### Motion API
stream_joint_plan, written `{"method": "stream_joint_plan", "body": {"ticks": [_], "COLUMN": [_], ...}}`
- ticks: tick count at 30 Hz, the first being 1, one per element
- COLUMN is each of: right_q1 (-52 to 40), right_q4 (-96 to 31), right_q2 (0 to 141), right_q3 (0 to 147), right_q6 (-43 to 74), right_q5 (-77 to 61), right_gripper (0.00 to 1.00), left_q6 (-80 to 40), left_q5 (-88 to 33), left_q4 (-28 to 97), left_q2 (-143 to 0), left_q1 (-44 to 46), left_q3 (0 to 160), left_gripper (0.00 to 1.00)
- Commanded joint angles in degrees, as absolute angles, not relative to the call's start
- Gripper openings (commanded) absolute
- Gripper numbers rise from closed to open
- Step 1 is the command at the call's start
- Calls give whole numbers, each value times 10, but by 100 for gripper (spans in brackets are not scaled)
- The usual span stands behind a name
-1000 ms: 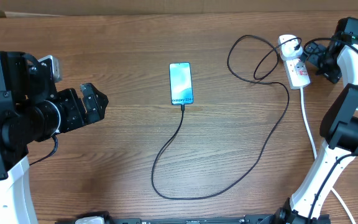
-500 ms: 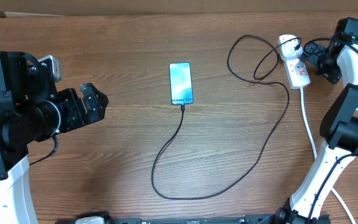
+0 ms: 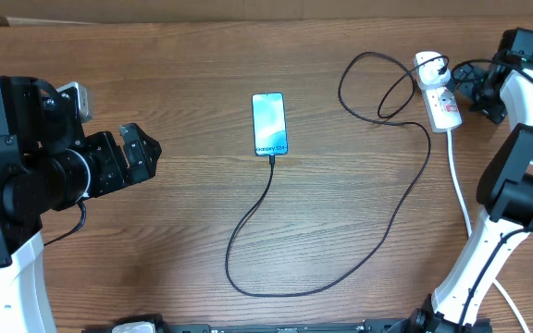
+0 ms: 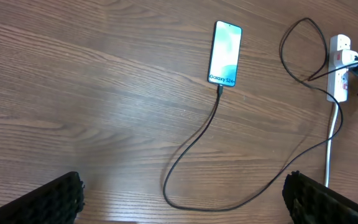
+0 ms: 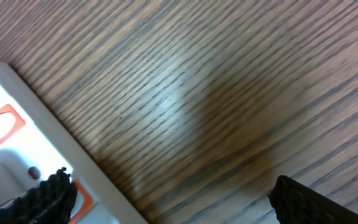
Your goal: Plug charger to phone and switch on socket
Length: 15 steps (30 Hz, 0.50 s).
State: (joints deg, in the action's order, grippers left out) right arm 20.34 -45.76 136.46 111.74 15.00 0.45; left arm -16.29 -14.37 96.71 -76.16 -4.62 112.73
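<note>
Since the thin black charger cable (image 3: 270, 166) already sits in the slim light-screened smartphone (image 3: 269, 123) mid-table, only the switch remains: the white elongated power strip (image 3: 442, 104), lengthwise front-to-back, lies just left of the open, empty right gripper (image 3: 465, 90); the left gripper (image 3: 151, 153), likewise open, hangs well apart

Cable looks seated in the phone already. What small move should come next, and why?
Probably ease the open right claw sideways onto the red switch of the socket and press. The charger already meets the phone and the strip, and that claw hangs beside the socket.
</note>
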Motion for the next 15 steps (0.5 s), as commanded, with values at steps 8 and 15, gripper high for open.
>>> {"method": "stream_joint_plan", "body": {"ticks": [8,15], "right_q1": [203,203], "right_q4": [-462,-479], "right_q2": [1368,1368], "right_q3": [1103,1103], "right_q6": [148,144], "right_q5": [-42,-42], "right_gripper": [100,100], "left_q6": [-154,-154], "left_q5": [-144,-144], "left_q4": [968,968], "left_q2": [-761,-761], "left_q1": [-48,-48], "left_q3": [1126,1126], "left_gripper": [100,100]}}
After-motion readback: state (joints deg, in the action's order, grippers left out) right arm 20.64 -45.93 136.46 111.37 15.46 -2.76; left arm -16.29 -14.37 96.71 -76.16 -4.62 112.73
